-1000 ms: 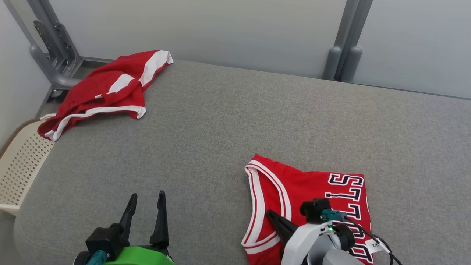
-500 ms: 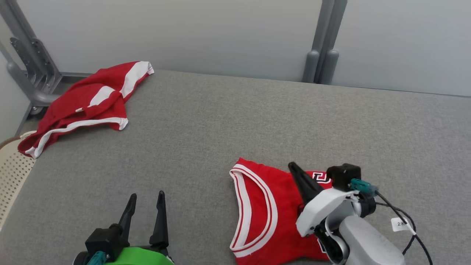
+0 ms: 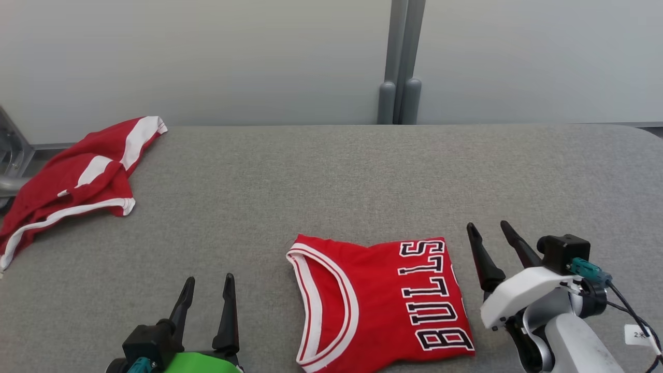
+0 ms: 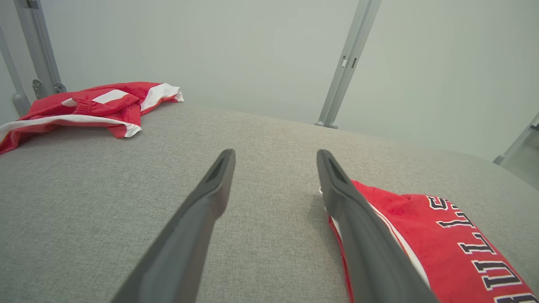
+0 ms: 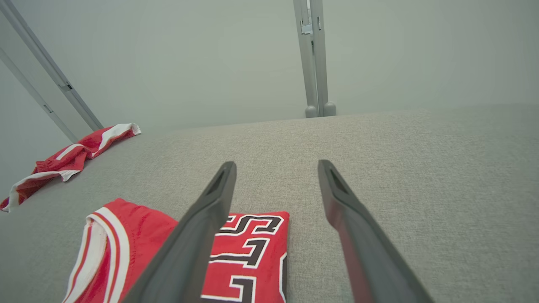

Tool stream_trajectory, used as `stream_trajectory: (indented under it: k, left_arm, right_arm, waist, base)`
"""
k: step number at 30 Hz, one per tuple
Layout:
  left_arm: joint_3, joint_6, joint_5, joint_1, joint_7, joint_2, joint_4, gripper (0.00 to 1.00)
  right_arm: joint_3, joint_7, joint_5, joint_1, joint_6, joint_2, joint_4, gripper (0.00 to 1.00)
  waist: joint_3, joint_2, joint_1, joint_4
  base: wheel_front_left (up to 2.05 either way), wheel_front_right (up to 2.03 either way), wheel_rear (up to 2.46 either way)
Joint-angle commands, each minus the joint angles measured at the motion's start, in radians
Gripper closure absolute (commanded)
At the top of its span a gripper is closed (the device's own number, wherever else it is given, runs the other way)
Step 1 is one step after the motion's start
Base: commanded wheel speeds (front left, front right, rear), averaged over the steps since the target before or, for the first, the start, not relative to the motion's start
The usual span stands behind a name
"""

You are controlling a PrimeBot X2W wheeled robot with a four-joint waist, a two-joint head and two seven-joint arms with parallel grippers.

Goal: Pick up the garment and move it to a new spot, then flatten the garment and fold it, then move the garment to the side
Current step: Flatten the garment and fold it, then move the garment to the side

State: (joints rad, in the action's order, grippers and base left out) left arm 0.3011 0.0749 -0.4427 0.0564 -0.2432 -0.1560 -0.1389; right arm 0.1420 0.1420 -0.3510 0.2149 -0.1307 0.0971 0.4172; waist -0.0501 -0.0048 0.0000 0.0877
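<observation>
Right pincer point(image 3: 486, 224) gapes just off one edge of the jersey point(image 3: 383, 300).

Open grey surface point(image 3: 311, 176) lies between jersey point(image 3: 378, 305) and shorts point(image 3: 67, 186).

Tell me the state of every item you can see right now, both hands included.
Bulls jersey: folded, lying flat on the grey padded surface, lettering up, held by neither hand.
Red shorts: crumpled, unfolded, at the surface's far left corner.
Left hand: open, empty, left of the jersey.
Right hand: open, empty, right of the jersey.
</observation>
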Motion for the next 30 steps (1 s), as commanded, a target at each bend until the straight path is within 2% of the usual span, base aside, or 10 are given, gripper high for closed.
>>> stream_trajectory:
  k: [1,7,16,30]
  left_arm:
    - [0.002,0.004,-0.005,0.013,0.002,-0.007,0.002,0.00]
    - [0.006,0.010,-0.004,0.012,0.004,-0.012,0.008,0.00]
    - [0.010,0.014,-0.001,0.002,0.010,-0.024,0.018,0.00]
    - [0.013,0.019,-0.005,-0.015,0.009,-0.028,0.022,0.00]
  right_arm:
    - [-0.018,-0.013,0.015,-0.024,0.000,-0.001,-0.022,0.00]
    - [-0.099,-0.084,0.081,-0.109,0.000,-0.006,-0.132,0.00]
    - [-0.100,-0.213,0.117,-0.151,0.000,0.048,-0.183,0.00]
    - [-0.036,-0.385,-0.037,-0.101,0.000,0.096,-0.084,0.00]
  waist:
    - [-0.011,0.0048,0.0000,-0.027]
    - [-0.015,0.0048,0.0000,-0.048]
    - [-0.002,0.0048,0.0000,-0.012]
    - [0.036,0.0048,0.0000,0.093]
  base:
    - [0.00,0.00,0.00]
    - [0.00,0.00,0.00]
    - [0.00,0.00,0.00]
    - [0.00,0.00,0.00]
